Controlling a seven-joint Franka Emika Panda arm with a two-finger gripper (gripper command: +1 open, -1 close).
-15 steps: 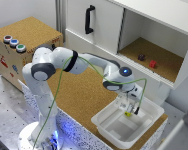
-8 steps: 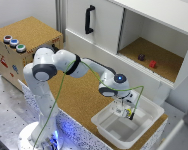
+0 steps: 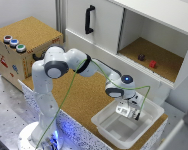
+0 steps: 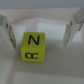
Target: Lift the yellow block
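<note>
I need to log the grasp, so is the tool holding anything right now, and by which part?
Nothing is held. In the wrist view the yellow block sits between the open fingers of the tool, with gaps on both sides.

Even bright light, soft shadows; both pics low-res, wrist view blurry.

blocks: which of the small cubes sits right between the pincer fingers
The small yellow cube with dark letters, lying in the white bin under the open pincer. The red cube and dark purple cube sit in the cabinet.
</note>
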